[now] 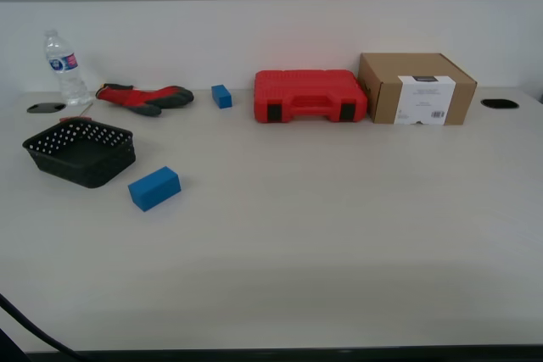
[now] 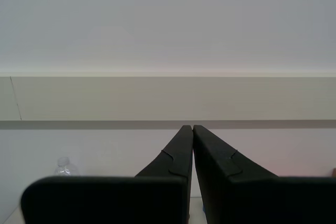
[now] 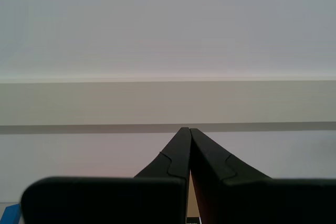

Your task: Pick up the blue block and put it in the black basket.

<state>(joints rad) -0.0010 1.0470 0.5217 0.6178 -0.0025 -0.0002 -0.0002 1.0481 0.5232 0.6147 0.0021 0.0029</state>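
Observation:
The blue block (image 1: 154, 188) lies on the table at the exterior view's left, just beside the black basket (image 1: 81, 153), which stands with nothing in it. A much smaller blue cube-like block (image 1: 221, 96) sits farther back. Neither arm shows in the exterior view. My first gripper (image 2: 188, 128) is shut with nothing between its jaws and points at the back wall. My second gripper (image 3: 186, 129) is also shut with nothing between its jaws and points at the wall. A sliver of blue (image 3: 9, 214) shows at the edge of the second wrist view.
Along the back wall stand a water bottle (image 1: 64, 69), a red and grey glove (image 1: 146, 97), a red plastic case (image 1: 309, 96) and a cardboard box (image 1: 415, 88). Two cable grommets (image 1: 499, 103) sit in the tabletop. A dark cable (image 1: 30, 328) crosses the near corner.

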